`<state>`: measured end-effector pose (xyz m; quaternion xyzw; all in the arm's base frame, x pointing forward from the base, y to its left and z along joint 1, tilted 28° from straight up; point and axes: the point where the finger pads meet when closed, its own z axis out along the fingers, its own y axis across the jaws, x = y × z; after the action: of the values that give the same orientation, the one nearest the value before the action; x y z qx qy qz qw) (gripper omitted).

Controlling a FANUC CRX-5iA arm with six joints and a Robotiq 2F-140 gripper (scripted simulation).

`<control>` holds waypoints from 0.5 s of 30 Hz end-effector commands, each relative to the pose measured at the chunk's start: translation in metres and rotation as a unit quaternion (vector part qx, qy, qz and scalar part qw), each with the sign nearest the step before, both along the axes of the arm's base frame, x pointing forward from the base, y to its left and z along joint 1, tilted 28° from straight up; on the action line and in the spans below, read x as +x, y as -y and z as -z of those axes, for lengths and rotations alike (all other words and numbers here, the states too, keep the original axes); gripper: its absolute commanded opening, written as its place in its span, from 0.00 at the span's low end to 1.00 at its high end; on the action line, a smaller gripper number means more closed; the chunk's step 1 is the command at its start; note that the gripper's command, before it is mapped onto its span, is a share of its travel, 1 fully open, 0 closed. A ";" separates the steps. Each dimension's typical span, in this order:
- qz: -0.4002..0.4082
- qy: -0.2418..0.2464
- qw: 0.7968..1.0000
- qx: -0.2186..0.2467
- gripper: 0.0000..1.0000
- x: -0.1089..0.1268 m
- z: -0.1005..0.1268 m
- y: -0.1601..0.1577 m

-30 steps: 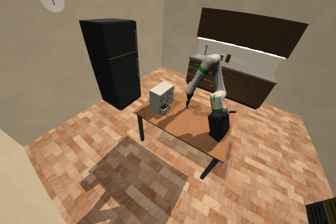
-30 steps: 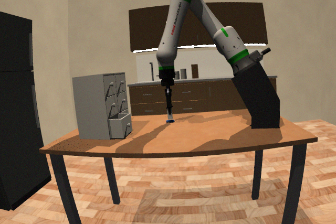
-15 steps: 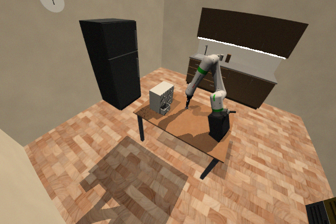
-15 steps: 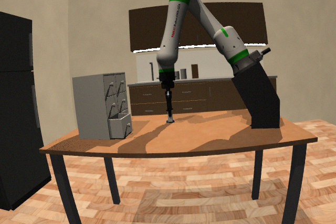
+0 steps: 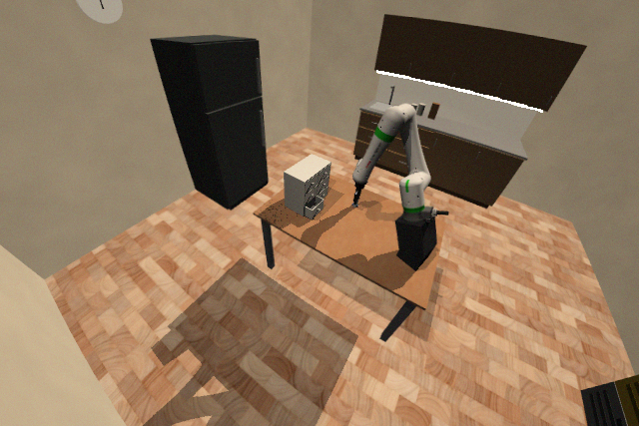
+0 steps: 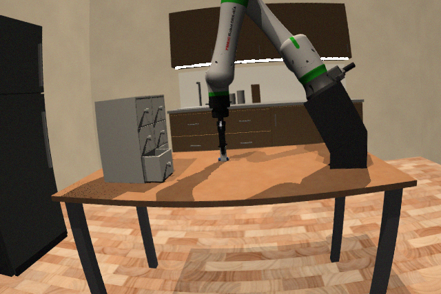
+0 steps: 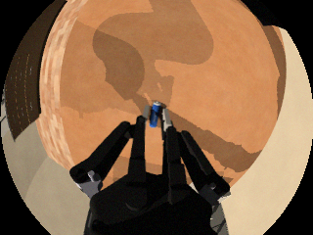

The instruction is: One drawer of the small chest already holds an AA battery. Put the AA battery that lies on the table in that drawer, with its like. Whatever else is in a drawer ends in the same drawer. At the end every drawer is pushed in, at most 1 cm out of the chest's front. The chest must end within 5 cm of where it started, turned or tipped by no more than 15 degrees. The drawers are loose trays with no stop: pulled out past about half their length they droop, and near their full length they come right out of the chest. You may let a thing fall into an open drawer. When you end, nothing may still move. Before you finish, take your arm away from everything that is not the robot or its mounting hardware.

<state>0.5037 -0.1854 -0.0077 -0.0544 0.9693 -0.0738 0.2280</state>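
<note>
The small blue AA battery (image 7: pixel 155 114) lies on the table, also visible in the exterior view (image 6: pixel 223 158). My gripper (image 7: pixel 155 113) (image 6: pixel 222 153) points straight down at the table top, with its fingertips on either side of the battery. The fingers stand narrowly open, with a little room left around the battery. The grey chest (image 6: pixel 133 139) stands at the table's left end (image 5: pixel 307 184). Its bottom left drawer (image 6: pixel 158 164) is pulled partway out. What is in the drawer is hidden from me. The other drawers are pushed in.
The robot's black base (image 6: pixel 336 129) stands on the table's right side. A black fridge (image 5: pixel 217 114) stands beyond the chest, off the table. Kitchen counters (image 5: pixel 443 148) run along the back wall. The table edge lies close to the left of the chest.
</note>
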 end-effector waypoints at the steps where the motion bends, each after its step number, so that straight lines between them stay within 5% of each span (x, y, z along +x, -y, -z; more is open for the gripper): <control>1: 0.000 0.000 1.000 0.000 0.17 0.000 0.000 0.000; 12: 0.000 0.000 1.000 0.000 0.17 0.000 0.000 0.000; 13: 0.000 0.000 1.000 0.000 0.06 0.000 0.000 0.000; 15: 0.000 0.000 1.000 0.000 0.06 0.000 0.000 0.000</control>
<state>0.5037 -0.1854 -0.0076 -0.0544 0.9693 -0.0738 0.2280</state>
